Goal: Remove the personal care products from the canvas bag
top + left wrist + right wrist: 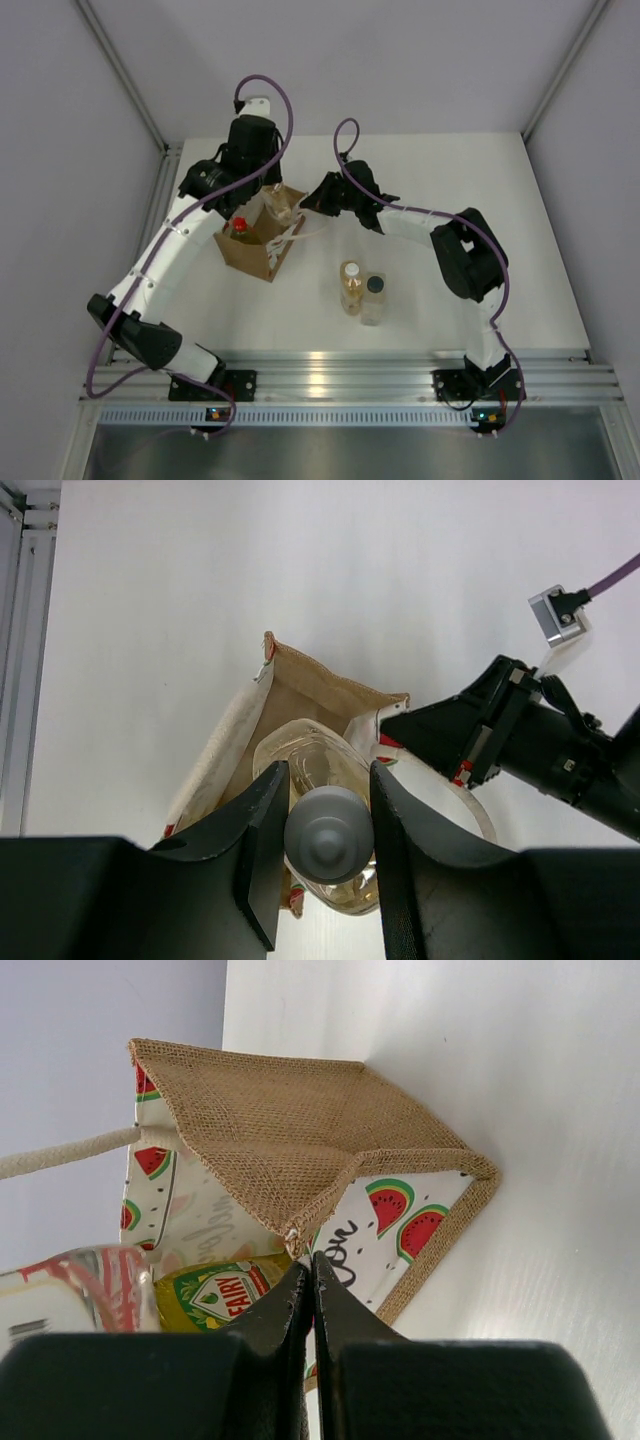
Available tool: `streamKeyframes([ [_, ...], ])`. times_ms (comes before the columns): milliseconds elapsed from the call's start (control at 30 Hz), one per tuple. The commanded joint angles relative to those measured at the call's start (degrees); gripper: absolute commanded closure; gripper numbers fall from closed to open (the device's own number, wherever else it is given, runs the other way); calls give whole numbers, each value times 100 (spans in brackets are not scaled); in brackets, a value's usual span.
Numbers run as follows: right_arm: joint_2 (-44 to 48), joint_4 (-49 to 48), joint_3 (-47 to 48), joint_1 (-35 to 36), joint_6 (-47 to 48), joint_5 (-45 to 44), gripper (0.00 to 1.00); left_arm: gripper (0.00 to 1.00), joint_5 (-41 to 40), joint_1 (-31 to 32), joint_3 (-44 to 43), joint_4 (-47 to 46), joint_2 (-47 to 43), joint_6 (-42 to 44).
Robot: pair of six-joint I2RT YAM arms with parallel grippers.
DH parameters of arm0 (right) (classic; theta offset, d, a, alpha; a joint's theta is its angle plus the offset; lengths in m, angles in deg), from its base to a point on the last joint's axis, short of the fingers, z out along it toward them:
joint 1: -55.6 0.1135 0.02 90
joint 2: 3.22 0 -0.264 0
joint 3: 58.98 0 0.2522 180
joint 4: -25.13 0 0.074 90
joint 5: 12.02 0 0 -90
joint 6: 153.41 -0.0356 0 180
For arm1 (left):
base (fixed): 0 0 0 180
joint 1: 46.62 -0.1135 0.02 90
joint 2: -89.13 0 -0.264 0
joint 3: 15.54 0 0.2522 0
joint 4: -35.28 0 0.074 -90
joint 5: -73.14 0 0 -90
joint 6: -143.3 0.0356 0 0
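On the left we see the left gripper (328, 780) down over the mouth of the canvas bag (315, 695). Its jaws are closed to a narrow gap on the pale cap of an amber bottle (328, 835), pressing it from both sides, and the bottle's body is lifted mostly out of the opening. In the bag stands the red-capped bottle (238, 224) (the right wrist view shows its yellow body and label low against the lining). Moving right, the right gripper (308, 1270) has its jaws shut tight on the woven rim of the bag, and we judge it is holding the bag steady. Further right, a second amber bottle (350, 285) and the clear bottle (373, 297) with its dark cap stand upright just beside each other on the table (450, 180), well apart from the bag. By our count two products are out, one is gripped but not yet clear, and one is untouched.
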Motion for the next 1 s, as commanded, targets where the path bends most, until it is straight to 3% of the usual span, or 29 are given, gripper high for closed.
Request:
streamKeyframes([
  [0,-62,161,141,84,60,-254,100,100,149,57,-557,-298,-494,172],
  [367,-132,188,212,84,77,-236,100,100,1783,66,-699,362,-1433,137],
  [533,-88,214,229,75,104,-236,100,100,2940,75,91,362,-1942,216],
  [633,-79,214,221,84,104,-227,100,100,3085,127,899,-14,-2355,128],
  [767,-62,214,194,84,113,-210,100,100,2657,443,1761,-489,-2787,-91],
  [967,9,214,142,84,130,-175,100,100,1023,1864,3176,-1255,-3324,-575],
])
